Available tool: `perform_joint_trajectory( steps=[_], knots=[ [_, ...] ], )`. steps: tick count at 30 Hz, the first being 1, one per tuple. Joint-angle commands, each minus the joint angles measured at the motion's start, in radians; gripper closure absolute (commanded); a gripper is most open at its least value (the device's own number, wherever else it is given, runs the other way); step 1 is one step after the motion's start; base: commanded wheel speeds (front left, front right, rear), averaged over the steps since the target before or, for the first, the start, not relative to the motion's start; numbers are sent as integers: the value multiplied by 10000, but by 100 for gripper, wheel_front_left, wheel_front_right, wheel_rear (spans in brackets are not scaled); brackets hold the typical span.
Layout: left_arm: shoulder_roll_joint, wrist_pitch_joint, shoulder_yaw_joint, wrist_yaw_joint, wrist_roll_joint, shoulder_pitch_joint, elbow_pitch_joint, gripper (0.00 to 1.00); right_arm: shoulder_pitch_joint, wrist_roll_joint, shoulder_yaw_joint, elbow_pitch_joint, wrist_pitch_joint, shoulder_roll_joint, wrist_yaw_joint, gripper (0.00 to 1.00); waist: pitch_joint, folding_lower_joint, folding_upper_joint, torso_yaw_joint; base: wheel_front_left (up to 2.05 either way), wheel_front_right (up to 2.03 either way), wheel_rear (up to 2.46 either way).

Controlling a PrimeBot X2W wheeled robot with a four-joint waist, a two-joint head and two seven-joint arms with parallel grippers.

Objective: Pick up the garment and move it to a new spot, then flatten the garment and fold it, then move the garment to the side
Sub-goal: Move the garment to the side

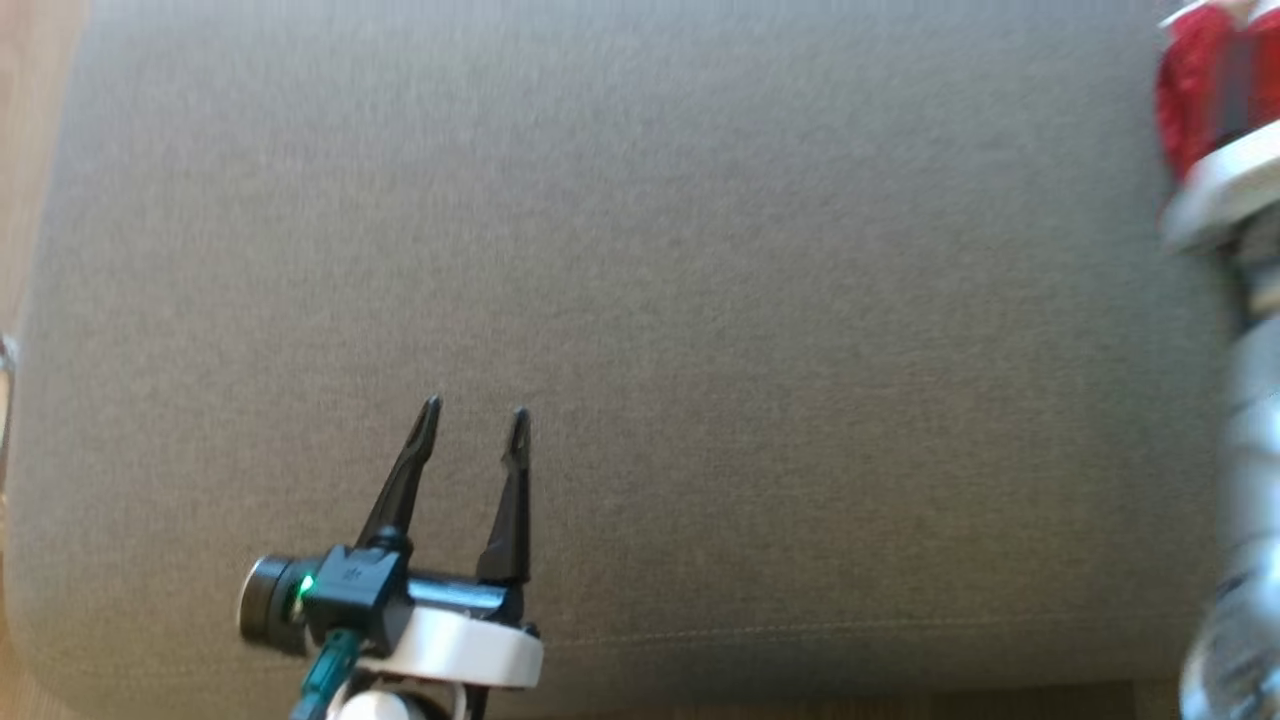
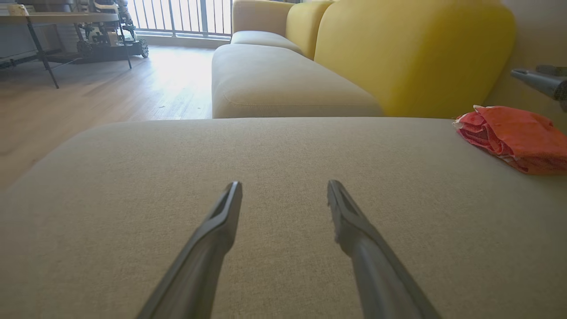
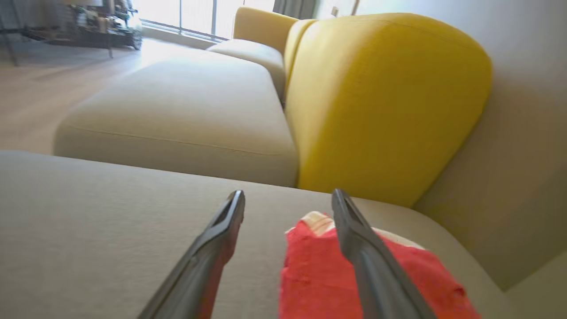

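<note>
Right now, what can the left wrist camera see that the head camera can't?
From the left wrist: the yellow backrest and a table. From the head: the green light behind the left gripper, and a pale forearm. In both: the cushion, the red garment near its edge, and the left gripper's open fingers.

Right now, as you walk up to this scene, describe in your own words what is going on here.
A two-armed robot is working with a red garment on a beige sofa cushion. The garment lies folded in a compact bundle near the cushion's right end. The right gripper is open above it, one finger crossing over the fabric, with nothing gripped. The left gripper is open too, over bare cushion. Folding and moving aside look done.
</note>
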Motion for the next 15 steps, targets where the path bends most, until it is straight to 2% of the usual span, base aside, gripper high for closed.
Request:
perform_joint_trajectory(
  steps=[1, 4, 7, 10, 13, 15],
  knots=[
    [-30, -51, 408, 78, -65, 44, -301, 0, 78, 266, 410, -495, -95, 123, -4, 0, -541, -1, 0, -232, 0, 0, 0],
    [-30, -51, 587, 249, -217, 315, -201, 0, 1298, 1376, 1657, -1123, -95, 814, -4, 0, -1179, -1, 0, -378, 0, 0, 0],
    [-30, -51, 821, 568, -356, 628, -157, 0, 2777, 2591, 2885, -2012, -95, 1155, -4, 0, -1752, -1, 0, -512, 0, 0, 0],
    [-30, -51, 1115, 978, -572, 918, -256, 0, 4328, 3724, 3854, -3313, -95, 1278, -4, 0, -2201, -1, 0, -614, 0, 0, 0],
    [-30, -51, 1356, 1104, -1119, 1161, -398, 0, 5914, 4273, 4370, -4870, -95, 1313, -4, 0, -2541, -1, 0, -616, 0, 0, 0],
    [-30, -51, 1513, 1064, -1064, 1279, -509, 0, 6889, 4347, 4595, -5844, -95, 1323, -4, 0, -2660, -1, 0, -623, 0, 0, 0]
  ],
)
